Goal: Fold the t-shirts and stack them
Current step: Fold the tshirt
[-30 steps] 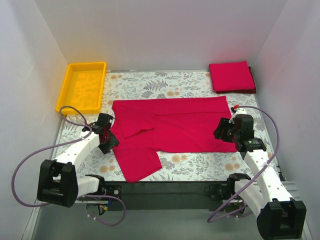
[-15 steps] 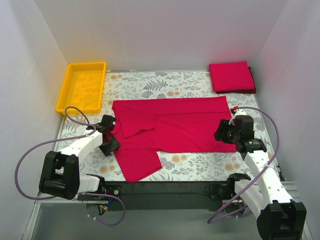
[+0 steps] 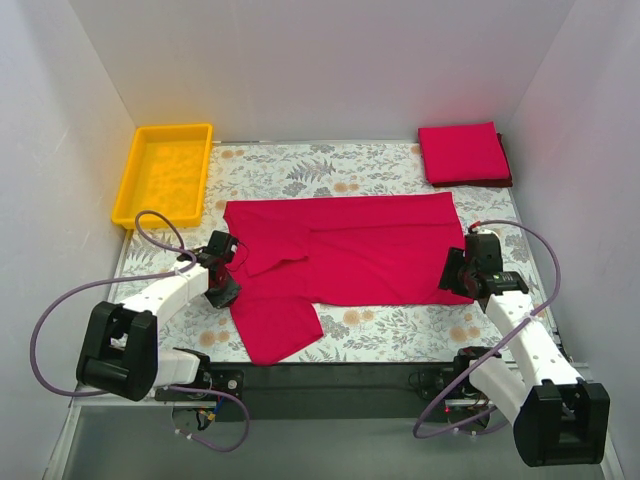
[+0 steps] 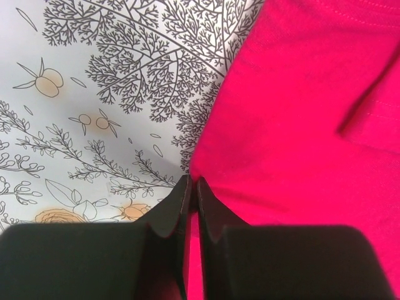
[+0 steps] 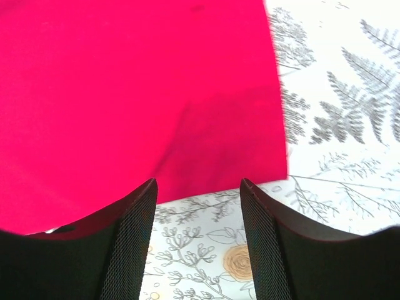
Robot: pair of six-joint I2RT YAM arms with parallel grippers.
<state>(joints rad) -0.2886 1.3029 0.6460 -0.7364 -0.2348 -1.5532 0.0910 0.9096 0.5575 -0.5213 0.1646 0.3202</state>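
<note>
While left gripper (image 4: 192,187) clamps one spread t-shirt (image 3: 350,250), right gripper (image 5: 198,183) gapes; one folded t-shirt (image 3: 463,152), one tray (image 3: 124,185)

arms (image 3: 165,290): white links, black joints | cables (image 3: 31,352): purple, looped

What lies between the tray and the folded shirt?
Nothing between tray and folded shirt: just bare floral tabletop, clear in the top view.

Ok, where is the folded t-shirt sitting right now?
In the top view the folded t-shirt lies at the far right corner of the table, beyond the spread-out t-shirt and across from the yellow tray at far left.
</note>
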